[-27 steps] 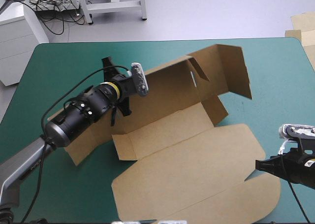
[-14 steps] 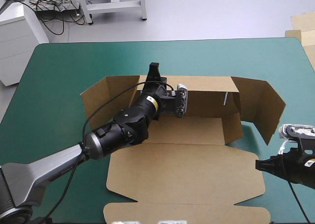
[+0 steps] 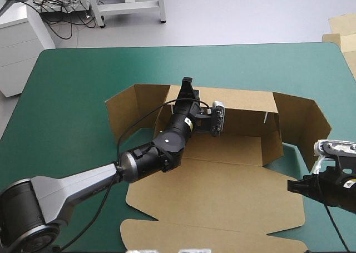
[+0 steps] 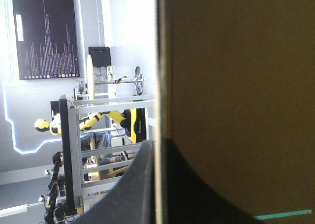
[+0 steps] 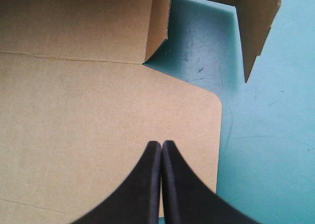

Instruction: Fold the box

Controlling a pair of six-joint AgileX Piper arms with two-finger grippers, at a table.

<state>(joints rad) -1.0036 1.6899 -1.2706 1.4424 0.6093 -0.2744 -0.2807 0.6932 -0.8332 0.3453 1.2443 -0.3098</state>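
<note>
left gripper (image 3: 187, 87) clamped on the top edge of the box (image 3: 222, 180) back wall, holding it upright. right gripper (image 5: 161, 144) pinched closed on nothing, over the lid's right end by the table (image 3: 67, 80) near-right corner. box sits mid table, lid flat toward the near edge. we'd worry the wall slips or creases if pulled skew, or the unpinned sheet slides. tray half-formed, side flaps splayed, nothing inside.

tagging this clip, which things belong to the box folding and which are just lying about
In the job: the box, left gripper shut on its back wall, right gripper shut over the lid.
Lying about: spare board beyond the table's right edge.
</note>
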